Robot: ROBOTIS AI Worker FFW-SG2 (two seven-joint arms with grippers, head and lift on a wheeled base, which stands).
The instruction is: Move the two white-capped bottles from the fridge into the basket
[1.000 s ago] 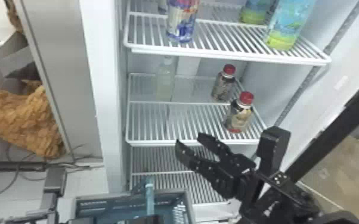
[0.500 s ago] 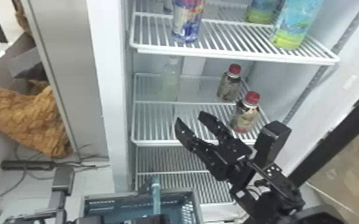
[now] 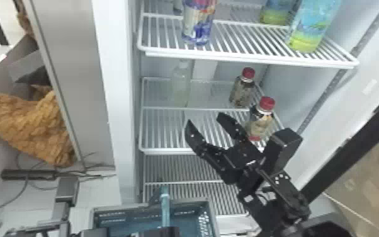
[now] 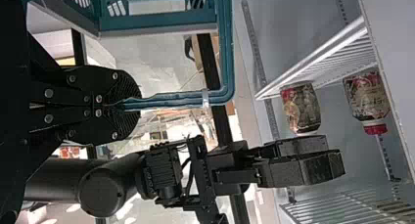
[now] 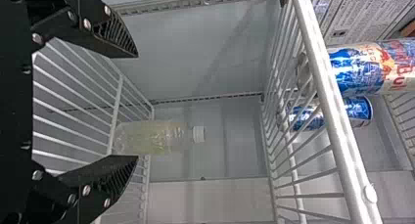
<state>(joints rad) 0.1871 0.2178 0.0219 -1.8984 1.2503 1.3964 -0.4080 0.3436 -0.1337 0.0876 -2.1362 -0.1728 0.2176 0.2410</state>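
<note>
a white-capped bottle (image 3: 181,85) is standing upright inside the fridge (image 3: 115,94), on the rear part of the middle shelf (image 3: 163,151), nearer that shelf's left edge than its right. it is looking pale and see-through.

the right gripper (image 3: 205,118) is reaching in at the front edge of the middle shelf, its two fingers standing wide apart and holding nothing. in the right wrist view the white-capped bottle is showing beyond the gap between the fingertips, apart from them.

the left gripper (image 3: 160,232) is pinching the teal handle (image 3: 165,211) of the basket (image 3: 119,208), its fingers closed together on it. the basket is sitting below the middle shelf, in front of the fridge's left part.

two red-capped bottles are standing near the middle shelf's right edge, the front one (image 3: 259,123) close to the right gripper and the rear one (image 3: 242,89) farther back. on the upper shelf (image 3: 248,60), a blue and silver can (image 3: 198,25) is standing toward the left, with a second can (image 5: 360,111) near it, while two blue-green containers, one in front (image 3: 313,28) and one behind (image 3: 275,12), are standing toward the right. outside, left of the fridge, a crumpled orange-brown thing (image 3: 31,129) is lying above a dark bar (image 3: 28,174) with cables around it.
</note>
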